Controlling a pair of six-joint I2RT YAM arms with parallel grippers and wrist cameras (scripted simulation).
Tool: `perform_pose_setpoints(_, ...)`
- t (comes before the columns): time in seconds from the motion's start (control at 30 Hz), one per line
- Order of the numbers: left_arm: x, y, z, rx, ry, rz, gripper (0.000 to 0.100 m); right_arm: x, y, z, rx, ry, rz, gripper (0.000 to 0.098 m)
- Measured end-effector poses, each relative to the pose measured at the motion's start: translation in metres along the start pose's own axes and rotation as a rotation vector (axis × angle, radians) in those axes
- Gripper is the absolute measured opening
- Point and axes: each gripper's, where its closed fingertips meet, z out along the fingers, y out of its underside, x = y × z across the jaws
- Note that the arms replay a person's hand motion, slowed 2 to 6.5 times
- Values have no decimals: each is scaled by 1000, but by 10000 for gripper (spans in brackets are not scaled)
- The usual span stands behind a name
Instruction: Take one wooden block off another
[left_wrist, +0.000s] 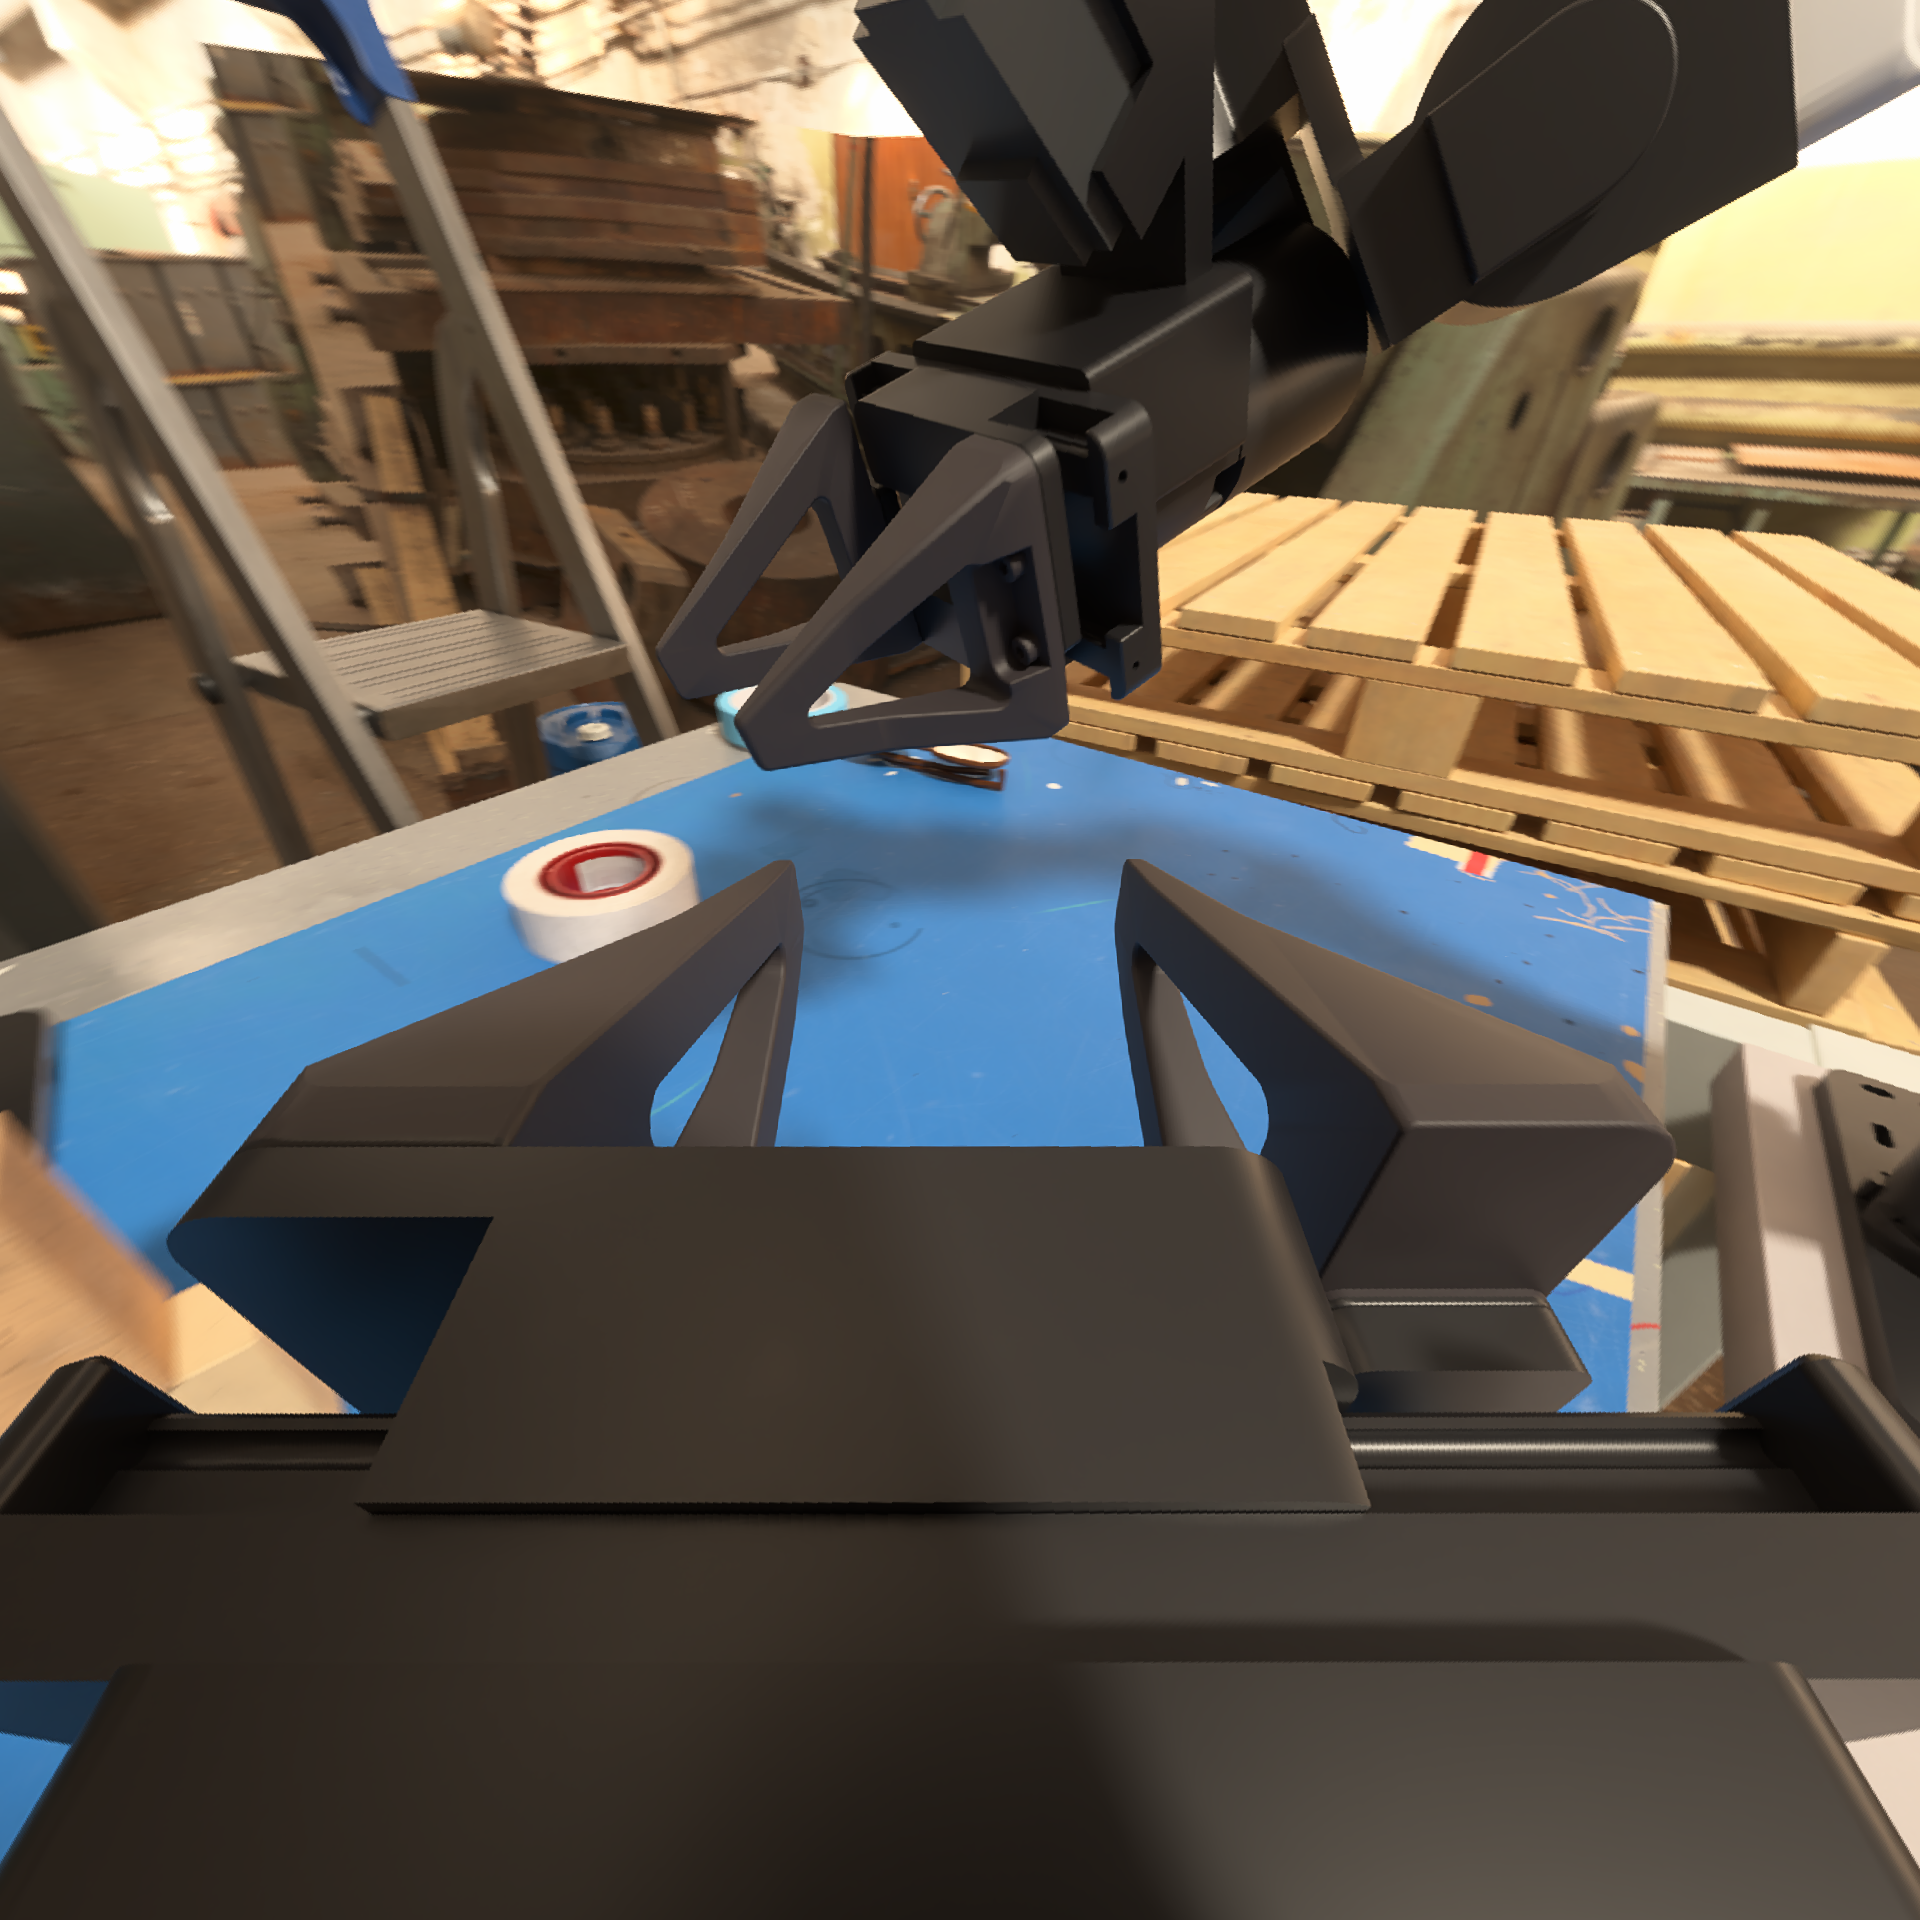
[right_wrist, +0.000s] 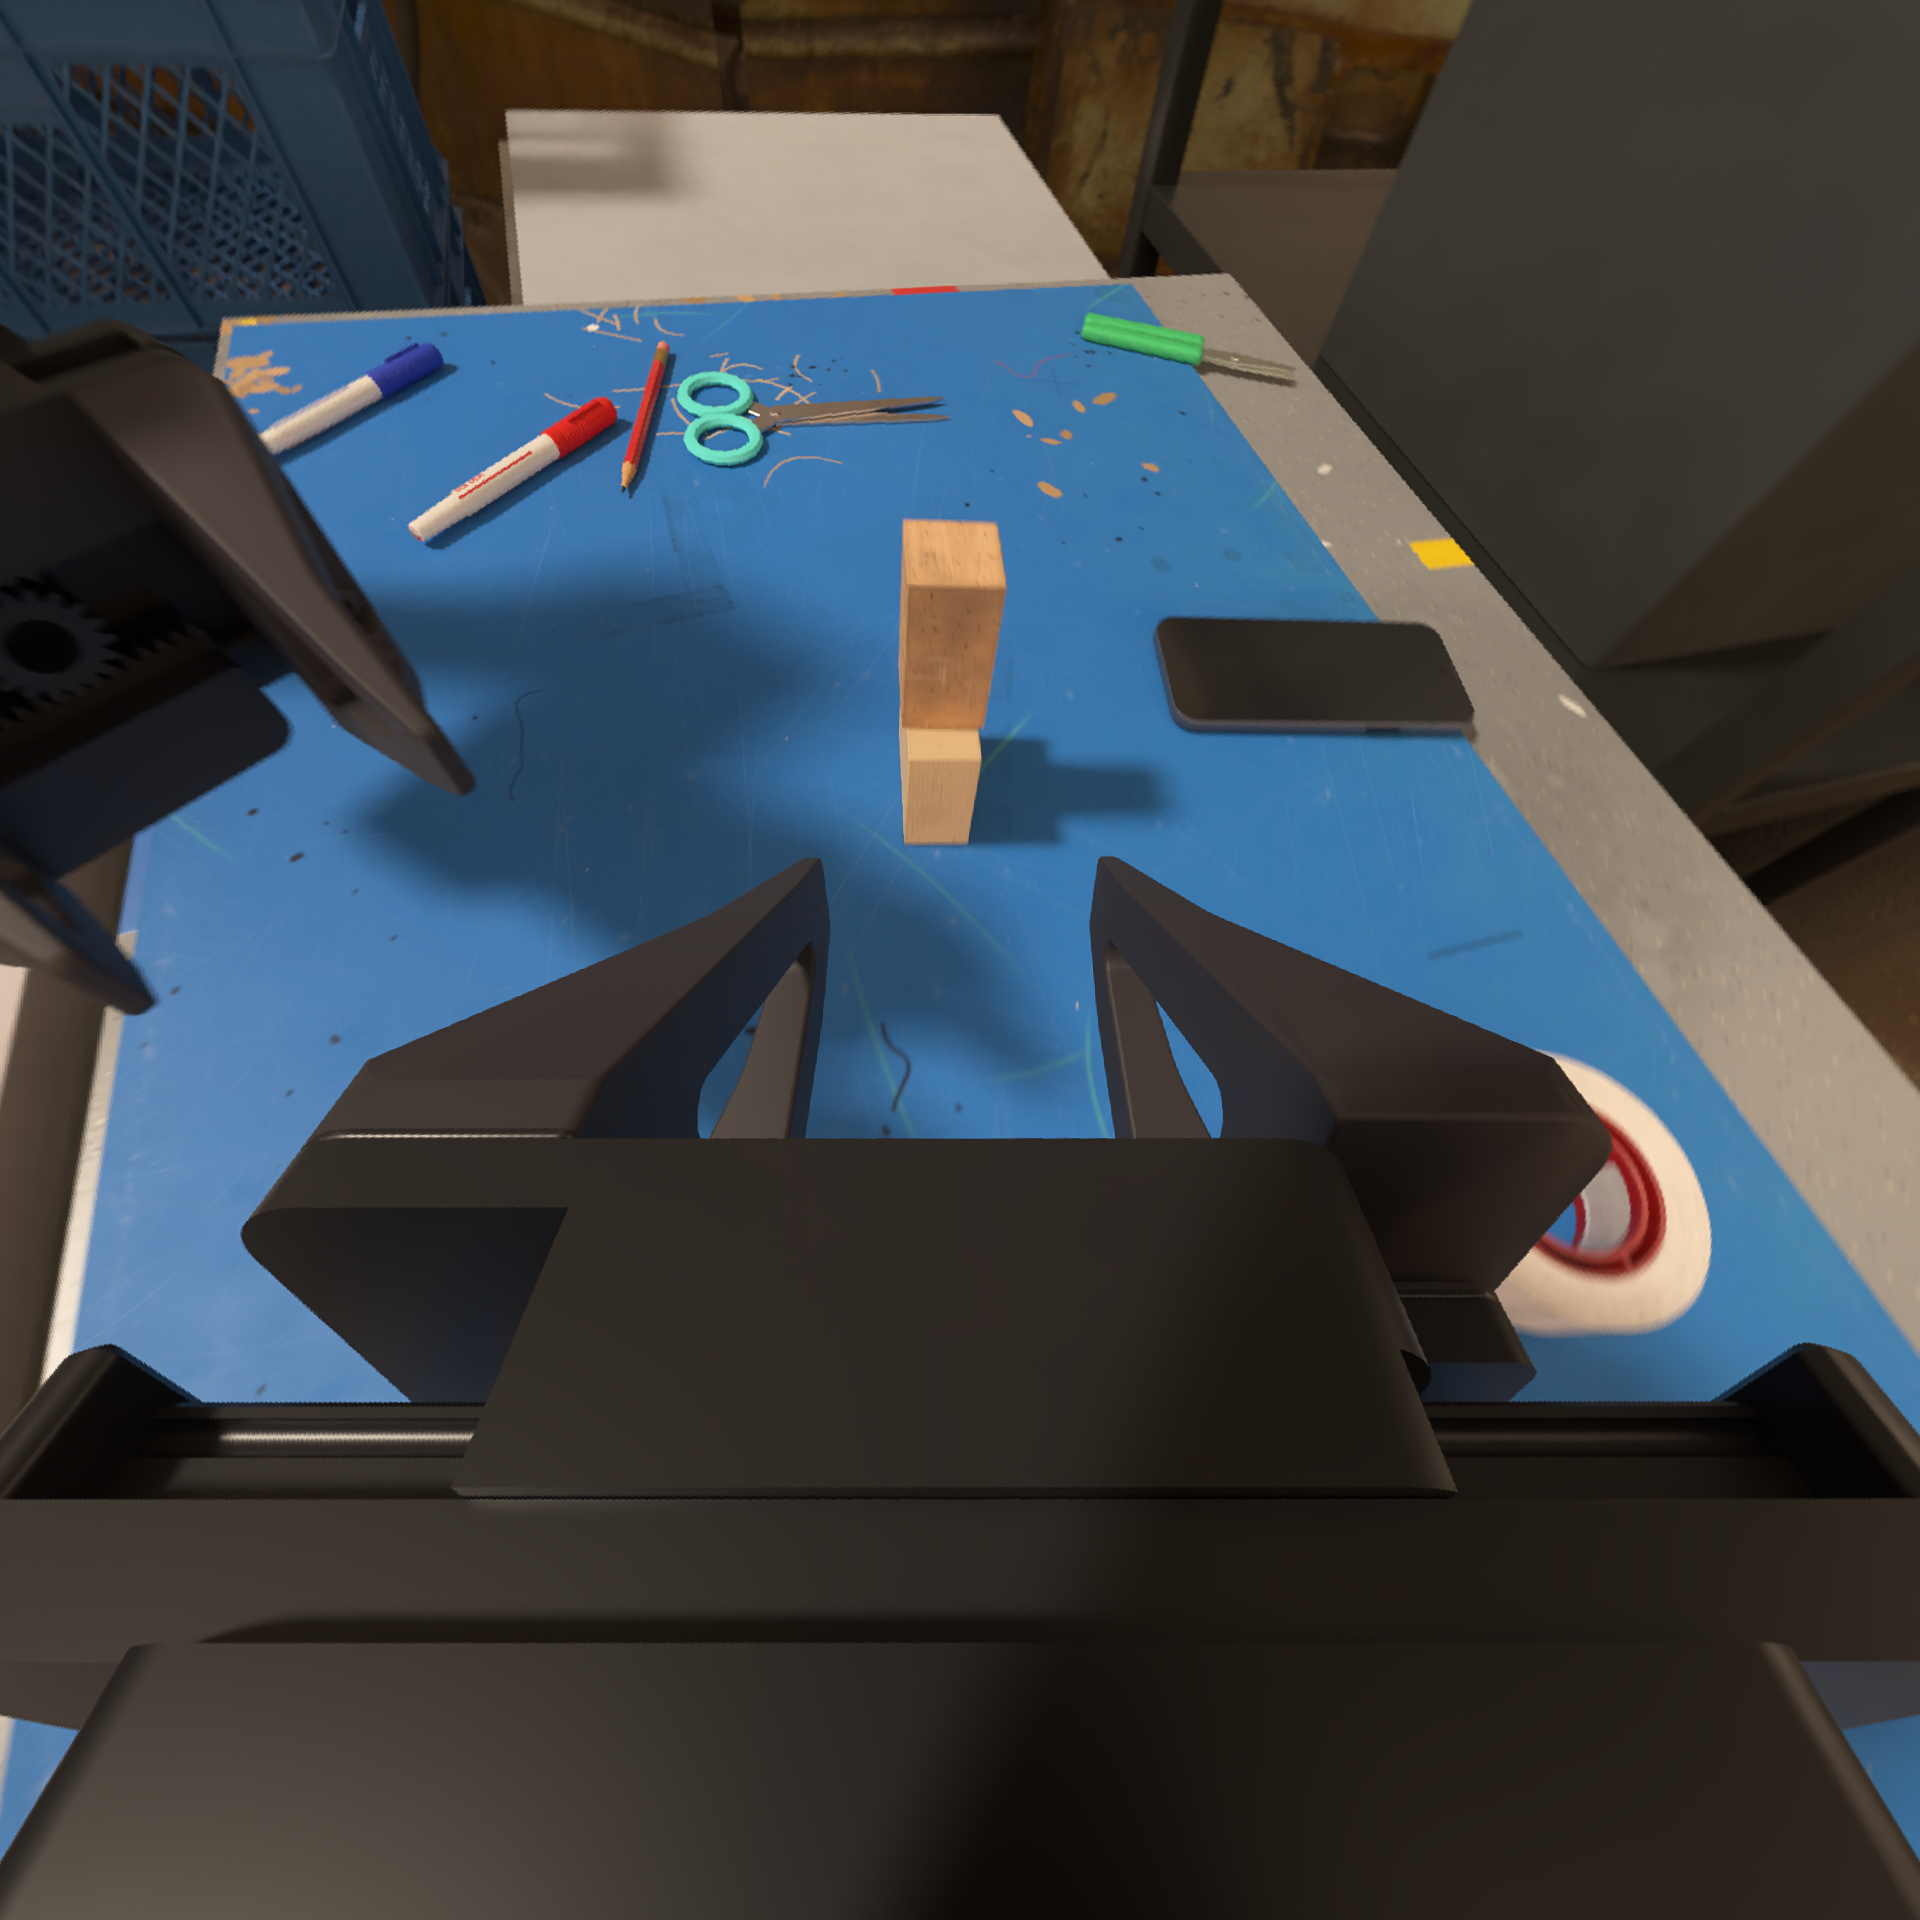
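Two light wooden blocks stand stacked on the blue mat (right_wrist: 644, 727) in the right wrist view. The upper block (right_wrist: 951, 623) rests on the smaller lower block (right_wrist: 940, 784). My right gripper (right_wrist: 958, 868) is open and empty, just short of the stack, with its fingers aligned on it. My left gripper (left_wrist: 961, 868) is open and empty above the mat. In the left wrist view a blurred wooden shape (left_wrist: 73, 1247) sits at the left edge, and the right gripper (left_wrist: 717, 722) hangs ahead. The left gripper's finger (right_wrist: 343, 644) shows left of the stack.
A white tape roll with a red core (right_wrist: 1621, 1216) lies by my right gripper; it also shows in the left wrist view (left_wrist: 601, 888). A black phone (right_wrist: 1314, 675) lies right of the stack. Scissors (right_wrist: 769, 421), markers (right_wrist: 514, 468), a pencil (right_wrist: 644, 416) and a green-handled tool (right_wrist: 1143, 338) lie beyond.
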Motion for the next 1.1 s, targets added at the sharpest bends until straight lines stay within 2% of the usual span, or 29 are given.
perform_pose_setpoints(0.23, -25, -8, -41, 11, -153, 1, 533, -4, -27, 66, -27, -38, -99, 446)
perform_pose_setpoints(0.43, -34, -8, -61, 2, -232, -1, 545, -6, -36, 112, -105, -69, -108, 523)
perform_pose_setpoints(0.63, -34, -2, -70, -30, -257, -21, 571, -6, -28, 149, -217, -68, -108, 560)
perform_pose_setpoints(0.83, -32, 7, -76, -92, -277, -38, 625, -5, -10, 173, -339, -45, -105, 571)
perform_pose_setpoints(0.97, -29, 9, -80, -114, -284, -41, 647, -5, -1, 183, -376, -34, -103, 567)
perform_pose_setpoints(1.1, -26, 9, -85, -124, -292, -39, 659, -4, 5, 189, -394, -20, -97, 520)
